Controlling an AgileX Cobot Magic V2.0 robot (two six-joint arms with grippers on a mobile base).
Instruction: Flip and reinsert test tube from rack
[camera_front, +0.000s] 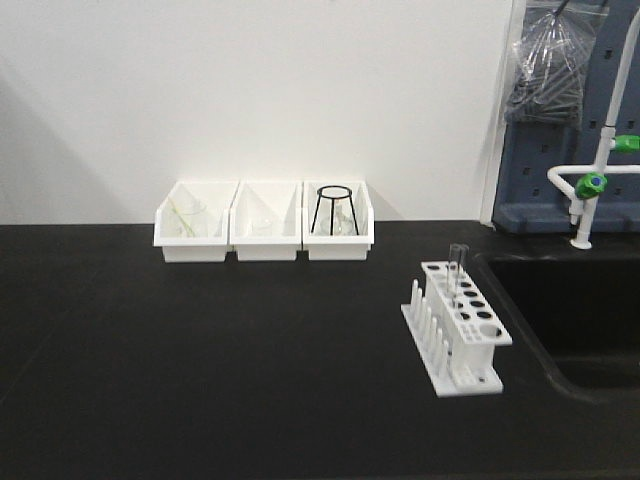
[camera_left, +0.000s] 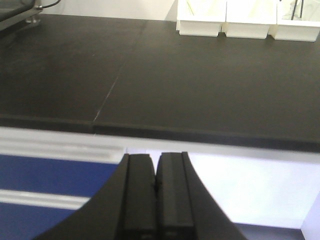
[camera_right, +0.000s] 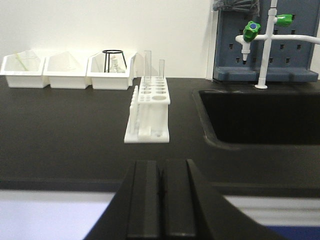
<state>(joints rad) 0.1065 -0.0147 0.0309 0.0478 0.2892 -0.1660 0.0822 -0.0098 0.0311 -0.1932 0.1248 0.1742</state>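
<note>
The white rack (camera_front: 458, 327) stands on the black bench just left of the sink, pegs along its left side. It also shows in the right wrist view (camera_right: 148, 111). A clear test tube (camera_front: 457, 262) stands upright in a far hole; the right wrist view shows two upright tubes (camera_right: 147, 63) at the rack's far end. My right gripper (camera_right: 161, 166) is shut and empty, in front of the bench's front edge, well short of the rack. My left gripper (camera_left: 155, 159) is shut and empty, off the bench's front edge at the left. Neither gripper shows in the front view.
Three white open-fronted bins (camera_front: 264, 220) stand in a row at the back wall; the right one holds a black wire stand (camera_front: 333, 208). A black sink (camera_front: 575, 315) lies right of the rack, with a white tap with green handles (camera_front: 592, 183) behind it.
</note>
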